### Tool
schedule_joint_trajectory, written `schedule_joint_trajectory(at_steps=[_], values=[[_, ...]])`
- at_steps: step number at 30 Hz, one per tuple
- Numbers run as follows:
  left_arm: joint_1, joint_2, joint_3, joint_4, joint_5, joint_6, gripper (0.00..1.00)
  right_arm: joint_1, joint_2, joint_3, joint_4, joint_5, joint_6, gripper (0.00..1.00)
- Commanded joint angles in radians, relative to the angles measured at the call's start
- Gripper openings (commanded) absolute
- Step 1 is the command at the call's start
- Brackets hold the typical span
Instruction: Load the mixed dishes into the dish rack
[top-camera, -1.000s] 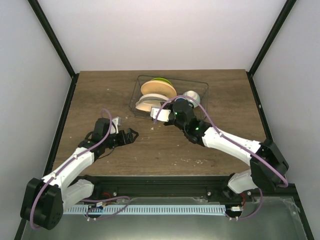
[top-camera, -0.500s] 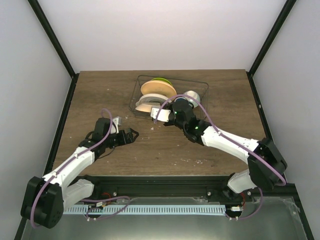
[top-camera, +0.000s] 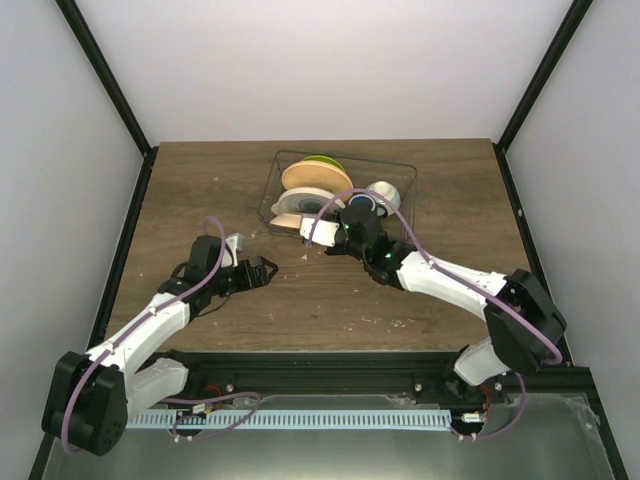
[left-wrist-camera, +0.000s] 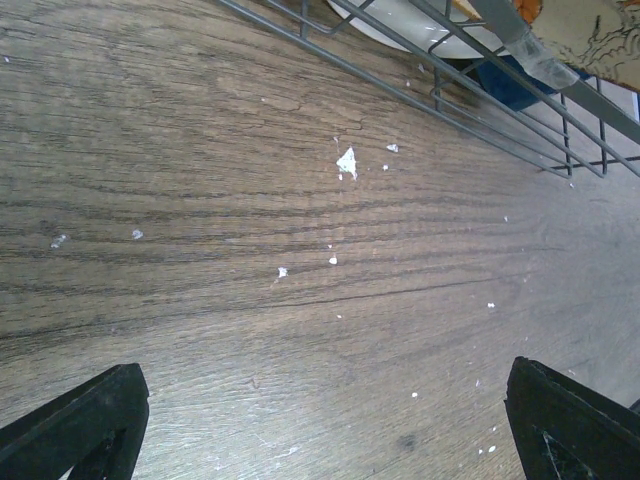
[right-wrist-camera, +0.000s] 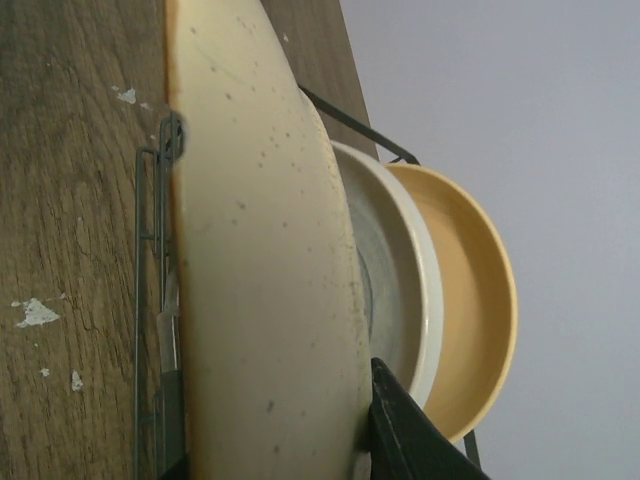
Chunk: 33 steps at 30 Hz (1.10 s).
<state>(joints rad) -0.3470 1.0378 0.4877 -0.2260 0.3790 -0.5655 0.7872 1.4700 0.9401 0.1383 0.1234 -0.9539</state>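
Cream plate (right-wrist-camera: 260, 250) is being clamped by right pincer (top-camera: 324, 232) at dish rack (top-camera: 402, 172).
Left pincer (left-wrist-camera: 330, 430) is being held apart over tabletop (left-wrist-camera: 200, 250).

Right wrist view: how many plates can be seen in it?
3. A cream plate is nearest, held by the right gripper; a white plate stands behind it; a peach-orange plate is farthest. Others may be hidden behind them.
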Motion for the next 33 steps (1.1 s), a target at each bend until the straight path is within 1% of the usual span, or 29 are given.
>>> schedule_joint_trajectory(at_steps=[1,6,8,13,18,22,27,28,31,33], values=[[-0.001,0.002,0.000,0.011,0.011,0.015,0.99,-0.008,0.013,0.013,0.127,0.005,0.020,0.01],[-0.001,0.002,0.001,0.009,0.010,0.018,0.99,-0.015,0.023,0.016,0.126,-0.006,0.030,0.01],[-0.001,0.005,0.000,0.010,0.010,0.018,0.99,-0.023,0.025,0.031,0.095,-0.028,0.043,0.01],[0.000,0.008,0.006,0.010,0.015,0.016,0.99,-0.066,0.079,0.152,-0.097,-0.131,0.113,0.01],[0.000,0.010,0.017,0.004,0.018,0.018,0.99,-0.084,0.181,0.260,-0.238,-0.164,0.134,0.01],[0.000,0.008,0.017,0.000,0.020,0.018,0.99,-0.086,0.225,0.275,-0.247,-0.178,0.143,0.01],[0.000,-0.003,0.016,-0.011,0.017,0.018,0.99,-0.087,0.223,0.262,-0.230,-0.184,0.152,0.01],[0.000,-0.005,0.016,-0.012,0.015,0.018,0.99,-0.087,0.219,0.260,-0.231,-0.180,0.152,0.05],[0.000,-0.006,0.021,-0.013,0.012,0.015,0.99,-0.087,0.202,0.256,-0.240,-0.171,0.155,0.22],[0.000,-0.003,0.024,-0.013,0.012,0.014,0.99,-0.088,0.187,0.250,-0.232,-0.154,0.166,0.30]])
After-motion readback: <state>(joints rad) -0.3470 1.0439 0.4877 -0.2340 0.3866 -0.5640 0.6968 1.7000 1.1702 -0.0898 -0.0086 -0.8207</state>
